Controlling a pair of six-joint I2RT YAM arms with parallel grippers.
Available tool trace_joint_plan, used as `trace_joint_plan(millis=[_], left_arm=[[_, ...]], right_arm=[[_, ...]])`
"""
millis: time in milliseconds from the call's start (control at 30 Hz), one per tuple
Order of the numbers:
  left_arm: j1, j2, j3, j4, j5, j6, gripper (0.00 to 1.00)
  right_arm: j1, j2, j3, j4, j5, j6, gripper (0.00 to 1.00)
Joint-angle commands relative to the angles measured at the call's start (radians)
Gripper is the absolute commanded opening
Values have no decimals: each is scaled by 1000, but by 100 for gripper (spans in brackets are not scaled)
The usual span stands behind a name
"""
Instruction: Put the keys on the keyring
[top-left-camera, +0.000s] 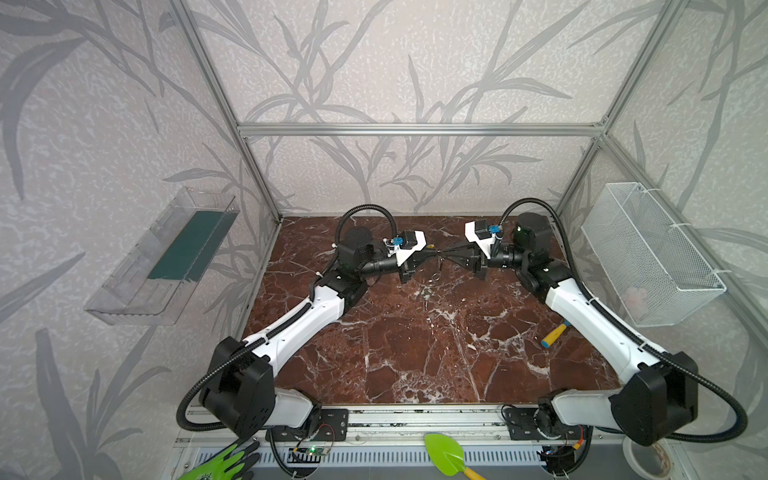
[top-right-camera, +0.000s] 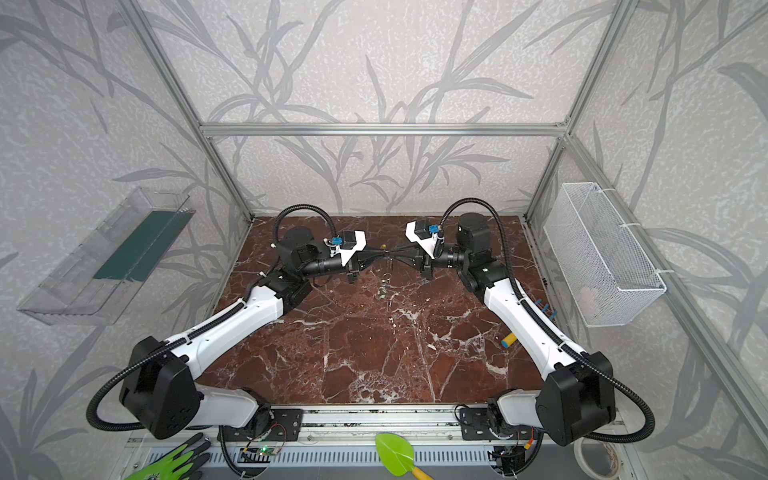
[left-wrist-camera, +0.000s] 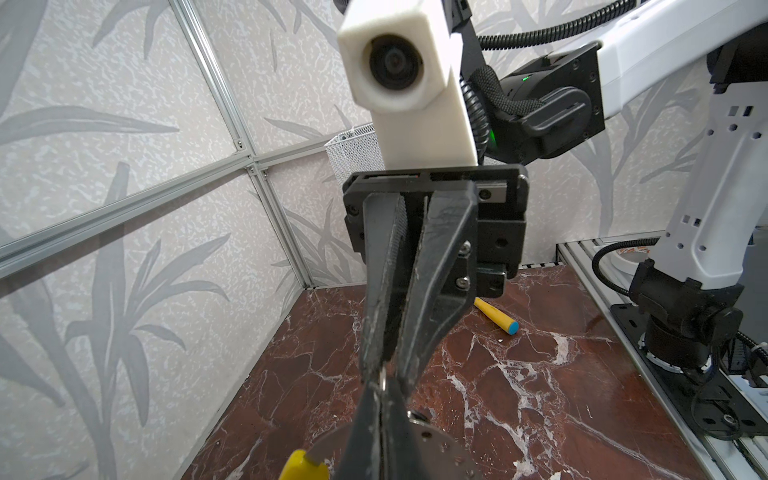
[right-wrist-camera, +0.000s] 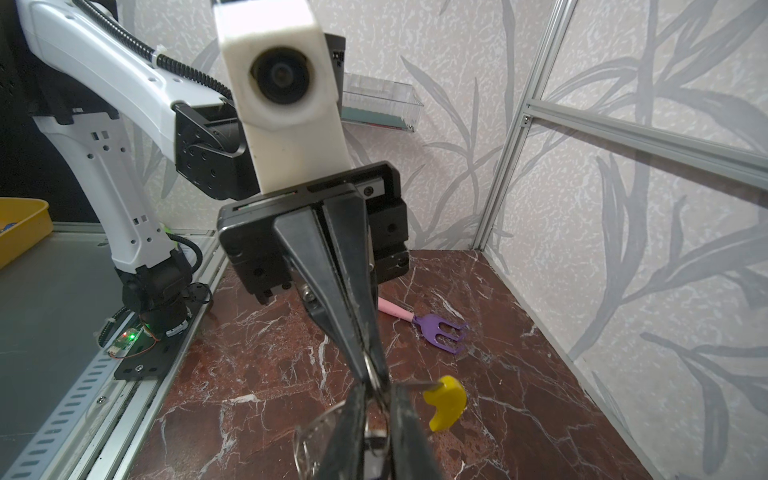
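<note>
Left gripper (right-wrist-camera: 371, 365), pressed together, pinches the keyring (right-wrist-camera: 446, 401) beside its yellow sleeve, above the bench (top-left-camera: 415, 353) midway along its far edge. Pointing along that edge, the right gripper (left-wrist-camera: 384, 365) meets it tip to tip, fingers almost together; whether it grips, I cannot tell. The keys (top-left-camera: 424, 293) show just below both tips, equally near either arm
</note>
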Motion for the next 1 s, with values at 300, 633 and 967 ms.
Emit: trace_joint_plan(millis=[300,633,967], left_arm=[[2,-8,78,-116,19,90,0],[-7,-19,170,-488,-100,349,32],[-62,25,348,-842,-189,572,31]], right_arm=[[4,5,68,-142,-15,-87,0],[5,1,127,-378,44,-179,0],[58,62,250,-692,186,-319,0]])
